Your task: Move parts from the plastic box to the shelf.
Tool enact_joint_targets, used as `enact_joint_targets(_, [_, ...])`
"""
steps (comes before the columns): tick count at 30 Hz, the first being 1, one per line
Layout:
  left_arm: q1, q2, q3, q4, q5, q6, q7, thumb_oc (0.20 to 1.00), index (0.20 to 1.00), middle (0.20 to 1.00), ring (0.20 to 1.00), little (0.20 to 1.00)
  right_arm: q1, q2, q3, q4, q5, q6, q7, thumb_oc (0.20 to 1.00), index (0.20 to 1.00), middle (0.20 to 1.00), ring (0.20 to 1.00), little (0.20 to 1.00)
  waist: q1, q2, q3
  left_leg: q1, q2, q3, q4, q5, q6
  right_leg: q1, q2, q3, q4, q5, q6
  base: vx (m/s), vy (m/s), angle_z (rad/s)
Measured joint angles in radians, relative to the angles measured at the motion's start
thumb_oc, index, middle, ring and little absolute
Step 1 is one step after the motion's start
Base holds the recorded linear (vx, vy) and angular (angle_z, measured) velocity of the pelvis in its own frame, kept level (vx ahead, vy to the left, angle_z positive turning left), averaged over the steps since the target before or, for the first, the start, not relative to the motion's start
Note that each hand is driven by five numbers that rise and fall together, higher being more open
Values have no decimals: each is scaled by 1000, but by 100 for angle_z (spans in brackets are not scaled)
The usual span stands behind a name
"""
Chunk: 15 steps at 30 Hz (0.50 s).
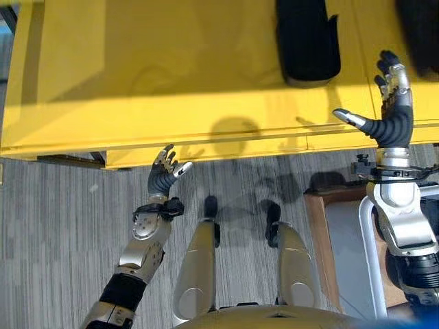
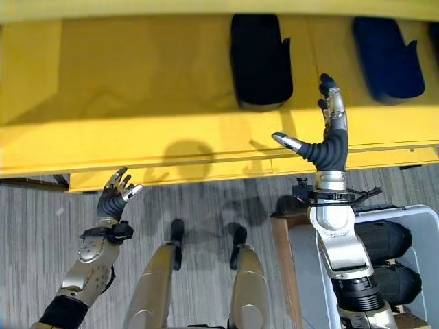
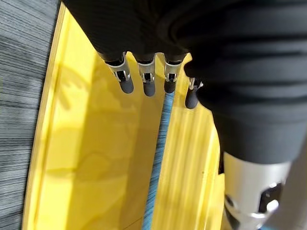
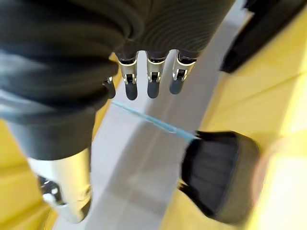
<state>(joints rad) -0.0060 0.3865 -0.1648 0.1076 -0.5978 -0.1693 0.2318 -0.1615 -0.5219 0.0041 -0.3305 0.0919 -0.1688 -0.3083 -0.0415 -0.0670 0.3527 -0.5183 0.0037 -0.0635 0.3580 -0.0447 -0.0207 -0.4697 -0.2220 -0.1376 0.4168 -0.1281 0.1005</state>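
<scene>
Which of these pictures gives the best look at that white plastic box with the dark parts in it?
The right eye view: the plastic box shows its white rim and two dark parts inside, beside the right arm. The left eye view shows only the box's left part, with the dark parts partly hidden behind the right arm.

Yellow shelf point(image 2: 137, 103) runs across in front of the robot, flat top, front edge over grey striped carpet floor point(image 2: 206, 205). At least three dark parts lie on the shelf: a black part point(image 2: 259, 62) near the middle, a dark blue part point(image 2: 387, 58) well to its right, and one cut off at the picture's right edge, apart from each other. On the floor at the right stands a white plastic box point(image 2: 309, 274) holding more black parts point(image 2: 384, 240).
</scene>
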Motion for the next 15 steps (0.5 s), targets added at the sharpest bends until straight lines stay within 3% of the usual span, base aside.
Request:
enact_joint_targets(2, [68, -11, 16, 5, 1, 7, -8, 1000, 1000, 1000, 1000, 1000, 50, 57, 81, -37, 0, -24, 52, 1000, 1000, 1000, 1000, 1000, 2, -5, -26, 138, 19, 17, -146, 53, -9, 131, 28, -7, -150, 60, 4, 75, -29, -27])
enact_joint_targets(6, [158, -20, 10, 18, 2, 13, -16, 1000, 1000, 1000, 1000, 1000, 78, 43, 168, -23, -2, -28, 133, 1000, 1000, 1000, 1000, 1000, 0, 3, -115, 255, 40, 47, -300, 101, -14, 240, 55, -3, -321, 129, 1, 75, -22, -24])
enact_joint_targets(10, [234, -31, 10, 25, 3, 30, -33, 1000, 1000, 1000, 1000, 1000, 153, 46, 183, 109, -29, -13, 195, 1000, 1000, 1000, 1000, 1000, -1, 16, -191, 380, 53, 90, -440, 141, -24, 369, 76, 25, -513, 204, 8, 78, -70, -30])
enact_joint_targets(15, [184, -68, 36, 21, 73, -9, -61, 1000, 1000, 1000, 1000, 1000, 286, 48, 122, 178, -78, 18, 192, 1000, 1000, 1000, 1000, 1000, -22, 64, -262, 398, 72, 85, -451, 146, -32, 381, 99, 28, -515, 207, 5, 19, -67, -3])
